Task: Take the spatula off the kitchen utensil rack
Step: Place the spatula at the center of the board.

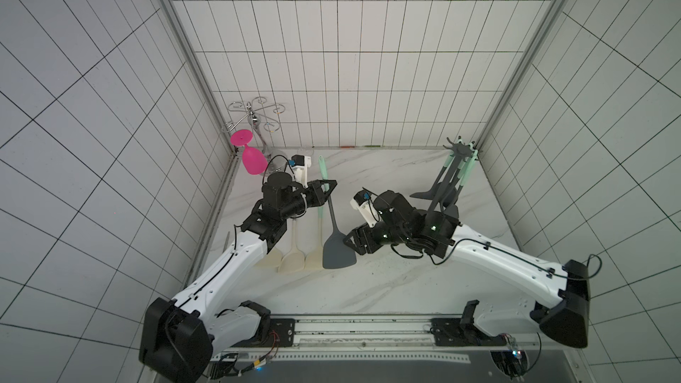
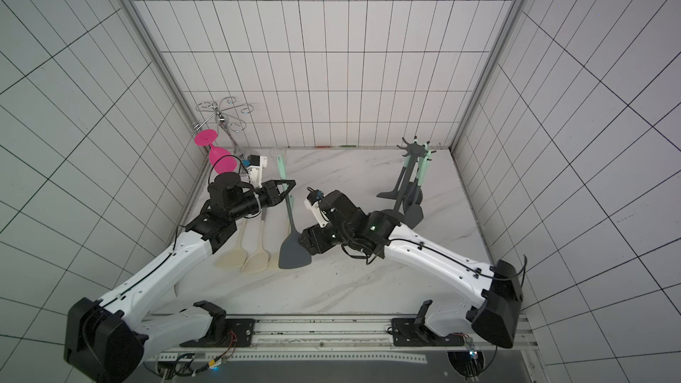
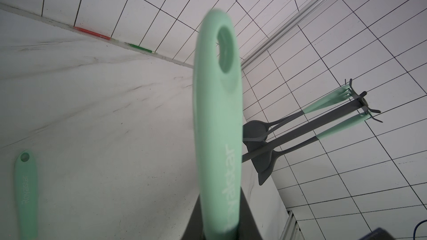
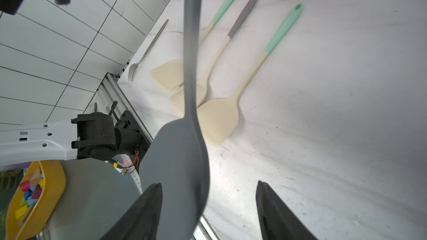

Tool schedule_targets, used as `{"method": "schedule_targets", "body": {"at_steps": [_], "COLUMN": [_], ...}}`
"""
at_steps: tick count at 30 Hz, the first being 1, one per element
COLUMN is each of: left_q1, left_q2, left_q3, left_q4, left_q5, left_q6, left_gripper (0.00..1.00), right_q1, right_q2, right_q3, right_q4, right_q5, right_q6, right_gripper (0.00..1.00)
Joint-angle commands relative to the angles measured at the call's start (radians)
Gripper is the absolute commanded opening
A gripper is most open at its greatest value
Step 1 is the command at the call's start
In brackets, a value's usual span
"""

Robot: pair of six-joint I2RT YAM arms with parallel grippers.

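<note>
A spatula with a mint-green handle and a dark grey blade [image 1: 339, 254] [image 2: 294, 250] hangs slanted above the table, apart from the rack. My left gripper [image 1: 329, 184] [image 3: 219, 213] is shut on its green handle [image 3: 217, 111]. My right gripper [image 1: 348, 244] [image 4: 209, 183] is open at the blade [image 4: 180, 158], which sits between its fingers close to one of them. The kitchen utensil rack [image 1: 458, 149] [image 2: 414, 149] [image 3: 360, 102] stands in the back right corner. Its star of hooks carries a few more grey utensils with green handles.
Three cream spatulas [image 1: 293, 259] [image 4: 217, 121] lie side by side on the marble table under the held one. A fork [image 4: 147, 51] lies by the left wall. A chrome glass holder [image 1: 254, 116] with a pink glass [image 1: 252, 163] stands back left.
</note>
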Motion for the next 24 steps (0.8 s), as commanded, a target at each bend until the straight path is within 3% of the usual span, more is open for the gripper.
{"method": "schedule_targets", "body": {"at_steps": [1, 8, 15, 24], "left_q1": [0.012, 0.014, 0.014, -0.058], "left_q2": [0.003, 0.040, 0.164, 0.390], "left_q3": [-0.009, -0.017, 0.047, 0.121], "left_q4": [0.057, 0.007, -0.151, -0.192], "left_q5": [0.043, 0.046, -0.012, -0.024], "left_q6": [-0.022, 0.008, 0.078, 0.069], "left_gripper": [0.00, 0.00, 0.00, 0.00], "right_q1": [0.017, 0.012, 0.006, -0.058], "right_q2": [0.037, 0.115, 0.138, 0.174], "right_q3": [-0.004, 0.027, 0.059, -0.013], "right_q4": [0.107, 0.111, 0.052, 0.102], "right_q5": [-0.054, 0.027, 0.215, 0.166], "right_q6": [0.061, 0.033, 0.014, 0.048], "right_gripper": [0.67, 0.67, 0.68, 0.65]}}
